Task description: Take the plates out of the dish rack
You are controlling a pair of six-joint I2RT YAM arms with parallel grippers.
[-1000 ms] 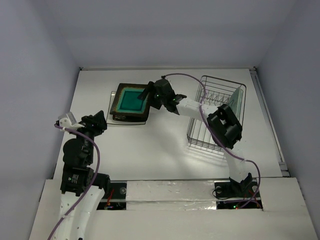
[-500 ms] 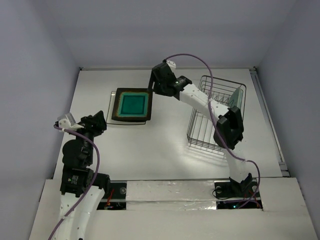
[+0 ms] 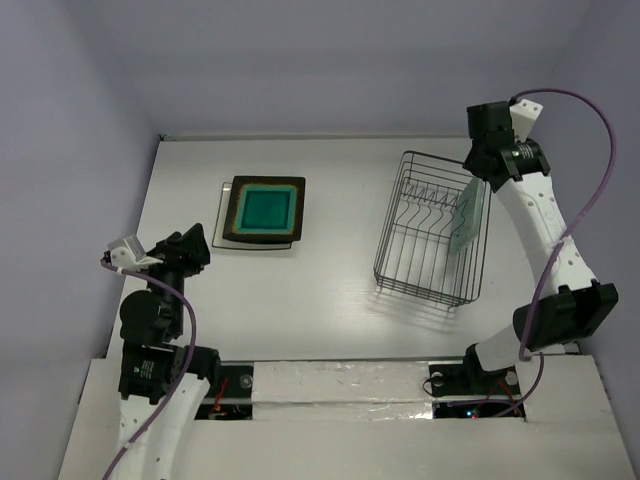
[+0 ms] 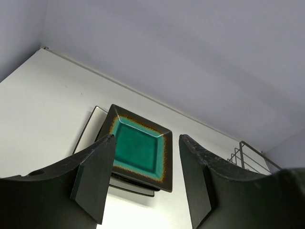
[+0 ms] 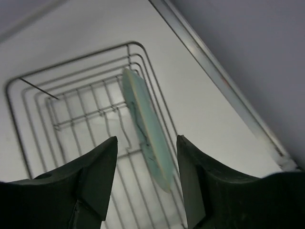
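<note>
Plates lie in two places: one in the dish rack [image 3: 425, 285] on the right of the table [image 3: 330, 290], the others stacked at far left.

Nearest the bases, the left arm is folded low at the near left. The left gripper [image 4: 147, 138] hangs above bare table with its fingers spread and nothing between them. Its camera looks across open tabletop toward the stack. A purple cable [image 3: 190, 320] loops down that arm.

Farther in on the right sits the dish rack, its wire walls rising on all four sides. A row of upright tines [image 3: 430, 195] crosses its far half. The pale green plate [image 3: 465, 215] stands on edge in the right part of the rack, tilted, with the tines to its left. The right wire wall runs close along its other side. From the right wrist, its upper rim shows free above the wires.

Level with the rack but well apart from it, the teal plate [image 3: 265, 208] lies flat on top of the stack. A white plate [image 4: 90, 129] juts out beneath on the left. A dark edge shows between them, though I cannot tell its pattern.

Farthest back, the right gripper [image 5: 146, 140] hangs high over the rack's far right corner, fingers apart and empty. The green plate is seen through the gap, and the gripper is not touching it. A raised strip [image 3: 535, 240] borders the table's right edge beside the rack.
</note>
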